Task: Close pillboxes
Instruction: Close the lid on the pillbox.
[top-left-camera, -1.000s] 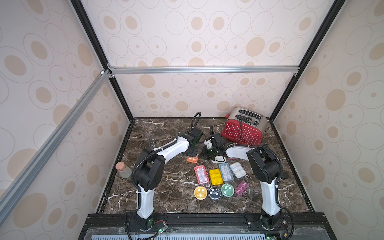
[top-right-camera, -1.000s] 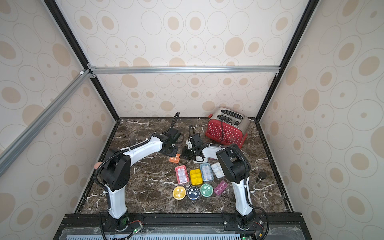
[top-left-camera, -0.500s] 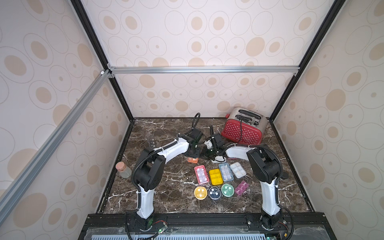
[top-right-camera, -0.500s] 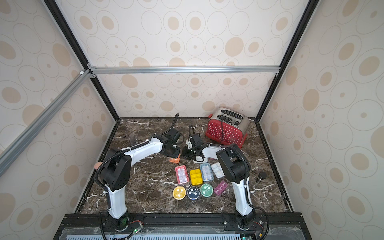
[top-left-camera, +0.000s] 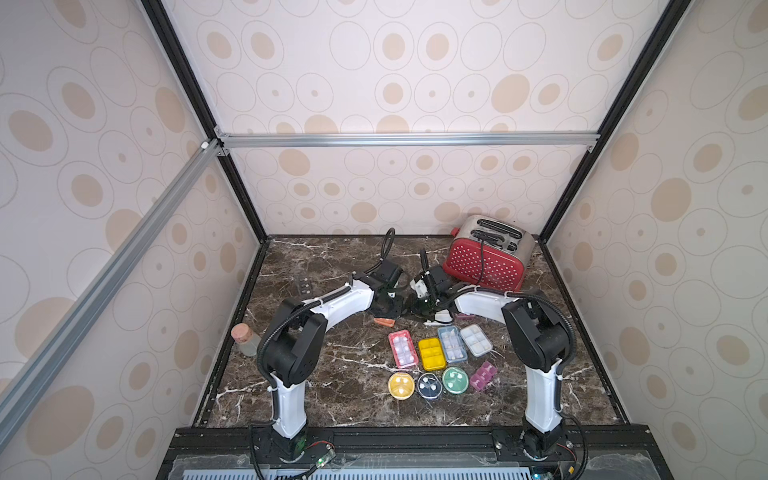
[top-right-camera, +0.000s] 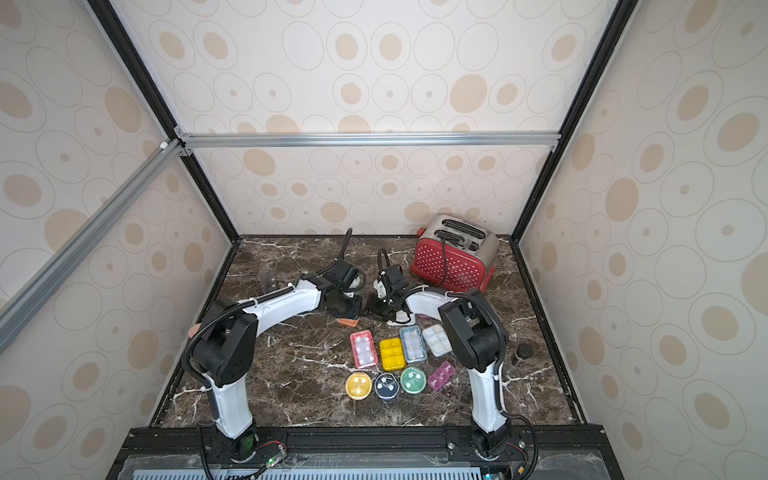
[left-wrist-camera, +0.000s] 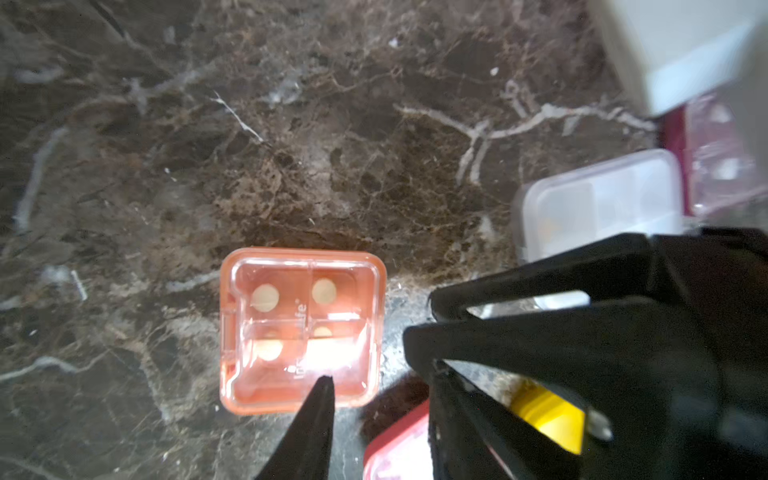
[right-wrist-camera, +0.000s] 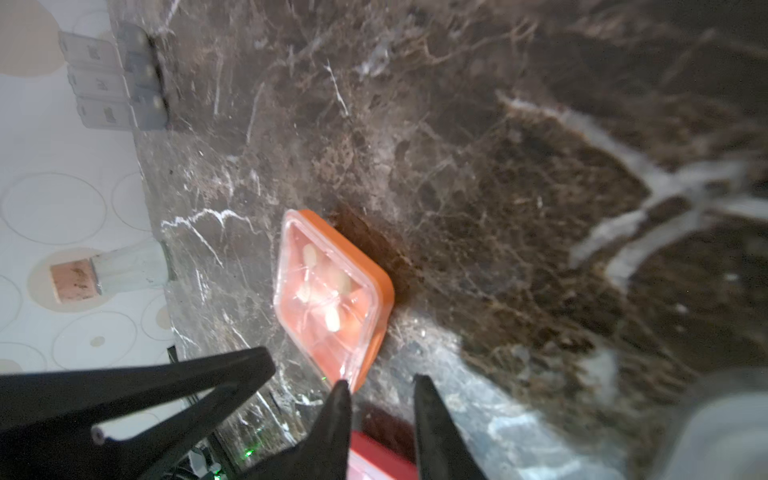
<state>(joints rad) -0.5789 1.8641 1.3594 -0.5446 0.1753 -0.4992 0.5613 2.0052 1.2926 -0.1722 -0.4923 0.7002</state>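
- The small square orange plastic pillbox with a clear hinged lid (left-wrist-camera: 301, 330) lies flat on the dark marble bench (top-left-camera: 332, 257), between the two tools and just behind the row of other pillboxes. Its lid looks down, though I cannot tell whether it has latched.
- It should be very light, thin and rigid, with loose tablets in four compartments. On polished stone it will likely skate under any sideways push.
- The clear lid looks slick. I would press straight down near the edge away from the hinge and brace a side wall rather than pinch the lid.
- The left tool (left-wrist-camera: 376, 380) is parted and grasps nothing. One fingertip (left-wrist-camera: 324, 382) hangs over the lid's edge.
- The right tool (right-wrist-camera: 380, 390) is also released and empty, with one finger close to the box's corner.
- The two tools stand close together, so they could clash.
- The red rectangular pillbox (top-left-camera: 402, 349) sits just beside the orange one on the near side, which leaves little slack there.
- Bare bench lies behind the box and to the left. The red perforated toaster (top-left-camera: 484, 259) crowds the back right.
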